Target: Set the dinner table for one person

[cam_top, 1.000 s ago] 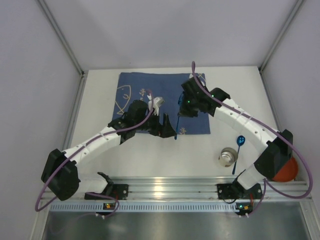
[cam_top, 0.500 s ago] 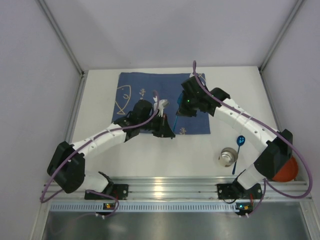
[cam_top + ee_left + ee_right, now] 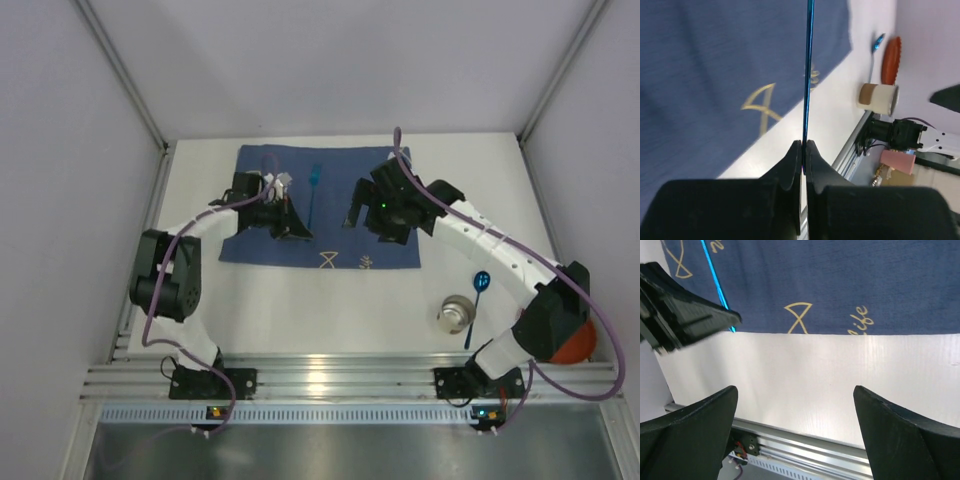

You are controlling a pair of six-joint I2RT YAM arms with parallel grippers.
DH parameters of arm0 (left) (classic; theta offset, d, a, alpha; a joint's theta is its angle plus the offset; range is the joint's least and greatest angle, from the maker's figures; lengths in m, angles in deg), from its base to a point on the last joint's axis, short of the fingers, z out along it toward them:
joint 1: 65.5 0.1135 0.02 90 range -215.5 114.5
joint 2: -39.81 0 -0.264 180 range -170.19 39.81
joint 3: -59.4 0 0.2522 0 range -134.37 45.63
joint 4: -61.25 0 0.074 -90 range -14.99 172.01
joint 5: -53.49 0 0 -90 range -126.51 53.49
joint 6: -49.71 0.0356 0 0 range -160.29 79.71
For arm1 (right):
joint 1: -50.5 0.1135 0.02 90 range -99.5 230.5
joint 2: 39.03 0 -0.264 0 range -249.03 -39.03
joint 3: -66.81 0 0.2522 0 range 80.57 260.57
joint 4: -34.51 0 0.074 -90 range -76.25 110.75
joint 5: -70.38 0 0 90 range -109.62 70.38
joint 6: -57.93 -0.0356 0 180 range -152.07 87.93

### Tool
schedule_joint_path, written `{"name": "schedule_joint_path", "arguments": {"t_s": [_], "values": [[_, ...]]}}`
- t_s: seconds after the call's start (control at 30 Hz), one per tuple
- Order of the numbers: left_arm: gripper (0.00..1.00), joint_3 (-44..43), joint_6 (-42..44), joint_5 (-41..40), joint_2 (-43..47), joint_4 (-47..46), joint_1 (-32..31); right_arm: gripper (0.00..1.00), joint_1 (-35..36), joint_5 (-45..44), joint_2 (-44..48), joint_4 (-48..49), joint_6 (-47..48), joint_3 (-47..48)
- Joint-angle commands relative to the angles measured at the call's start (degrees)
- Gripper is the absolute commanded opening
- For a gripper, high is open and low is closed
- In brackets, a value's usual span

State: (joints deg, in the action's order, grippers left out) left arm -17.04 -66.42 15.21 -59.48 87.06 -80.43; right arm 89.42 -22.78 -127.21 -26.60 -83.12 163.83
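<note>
- Over the mat (image 3: 375, 180), toward the far edge of the table (image 3: 300, 300), the left gripper (image 3: 298, 225) is clamped on a thin blue utensil (image 3: 313, 195). It pinches the handle end, so the shaft runs out toward the far edge.
- The utensil's head looks like a fork's, though it is too small to be sure.
- Its line lies square to the mat's near edge, which suits laying it down as cutlery on the left of the setting.
- The right gripper (image 3: 352, 212) hangs just beside it, over the mat's near edge. Its jaws are wide apart and hold nothing, probably to keep clear.
- A spoon (image 3: 477, 300) and cup (image 3: 457, 314) sit side by side near the right near corner. An orange plate (image 3: 578, 345) there is partly hidden by the right arm.
- With these pieces off the mat, the setting seems barely begun.
- The white table fills the middle of the top view and bears everything.
</note>
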Motion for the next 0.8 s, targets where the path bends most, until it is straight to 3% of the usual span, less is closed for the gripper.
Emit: {"name": "schedule_joint_path", "arguments": {"t_s": [0.0, 0.07, 0.13, 0.27, 0.57, 0.6, 0.63, 0.67, 0.77], "values": [[0.00, -8.21, 8.00, 3.92, -6.78, 10.67, 5.87, 1.00, -2.35, -1.41, 6.52, -1.77, 0.69, -3.18], [0.00, -15.24, 14.14, -0.02, -12.39, 17.18, 7.37, 1.00, -3.49, -1.50, 9.33, -2.21, 0.69, -5.12], [0.00, -18.26, 14.62, -4.15, -15.31, 21.86, 9.22, 1.00, -4.20, -1.41, 11.01, -2.74, 0.69, -8.02], [0.00, -25.20, 16.81, -21.09, -19.62, 27.58, 9.67, 1.00, -5.86, -0.62, 14.52, -3.10, 0.60, -12.42], [0.00, -24.17, 16.90, -32.21, -20.69, 30.40, 11.95, 1.00, -7.54, -0.27, 15.67, -3.18, 1.12, -15.68], [0.02, -23.55, 16.81, -32.13, -20.34, 30.05, 12.04, 1.00, -7.71, -0.36, 15.50, -3.27, 1.30, -15.42], [0.16, -23.11, 16.73, -32.65, -20.16, 29.78, 12.04, 1.00, -7.89, -0.44, 15.32, -3.45, 1.65, -15.33], [0.20, -22.58, 16.46, -33.09, -20.07, 29.61, 12.04, 1.00, -8.33, -0.53, 15.15, -3.71, 2.35, -15.15], [0.48, -22.49, 15.94, -36.33, -19.46, 29.69, 12.21, 1.00, -9.03, -1.59, 15.23, -4.76, 3.58, -14.27]]}}
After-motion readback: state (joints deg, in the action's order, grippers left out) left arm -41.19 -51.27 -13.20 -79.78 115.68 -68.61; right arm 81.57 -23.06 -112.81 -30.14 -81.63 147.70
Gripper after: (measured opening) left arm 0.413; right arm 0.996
